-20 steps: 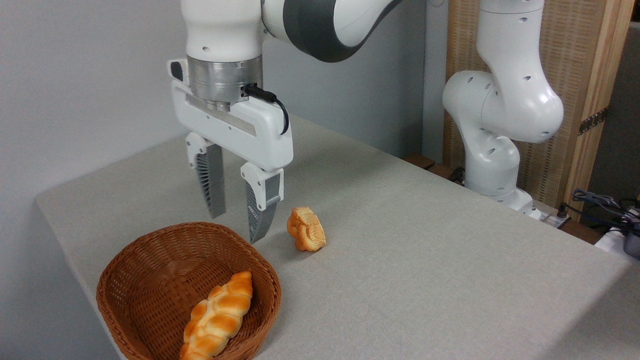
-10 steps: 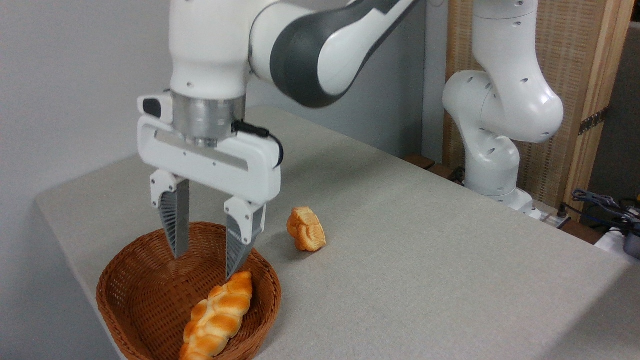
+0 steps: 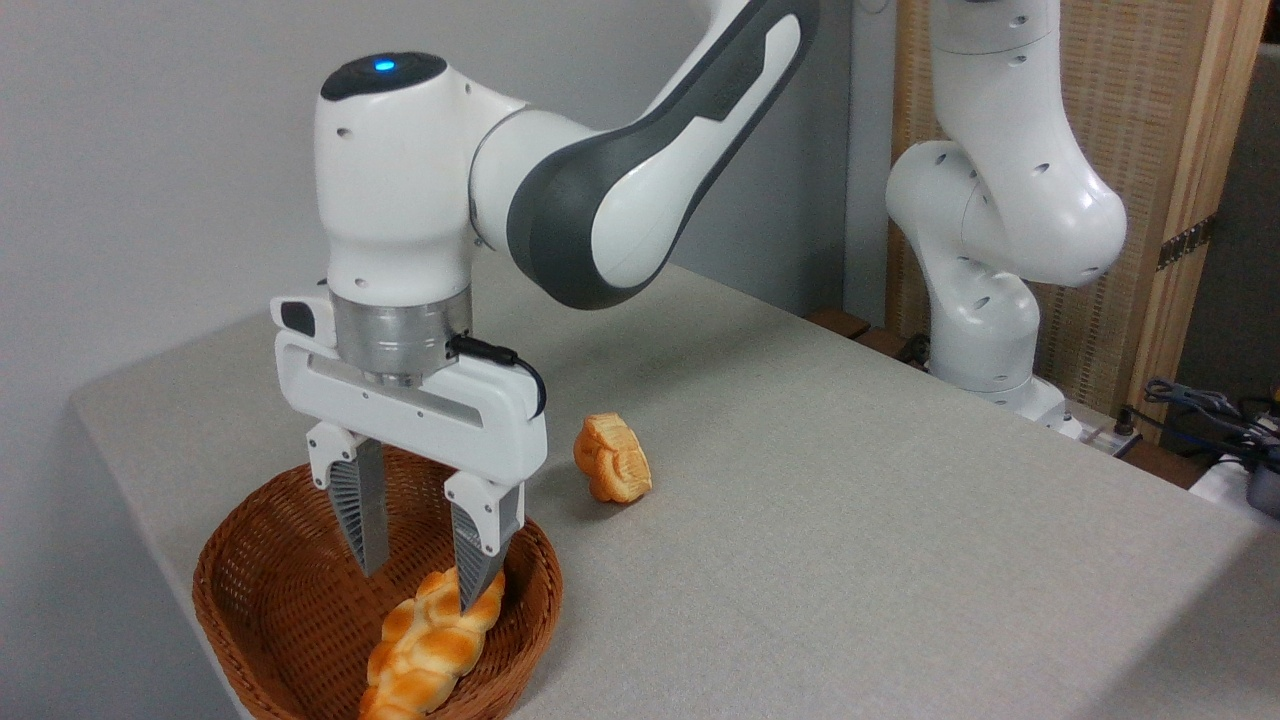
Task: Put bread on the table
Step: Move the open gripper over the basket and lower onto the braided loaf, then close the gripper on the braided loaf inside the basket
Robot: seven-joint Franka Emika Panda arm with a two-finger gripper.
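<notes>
Your gripper [image 3: 422, 582], jaws spread, hangs inside the basket [image 3: 240, 590] over the bread's [image 3: 425, 650] upper end: pickup stage; you likely must lower, then close.

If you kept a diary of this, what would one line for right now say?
phase: reaching | gripper: open, lowered into basket | bread: in basket, not gripped | small pastry: on table

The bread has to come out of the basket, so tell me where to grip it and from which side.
Grip the bread across its narrow width near the middle, coming straight down from above. It lies low in the basket, whose wall blocks any side approach. The open gripper sits at its far end.
</notes>
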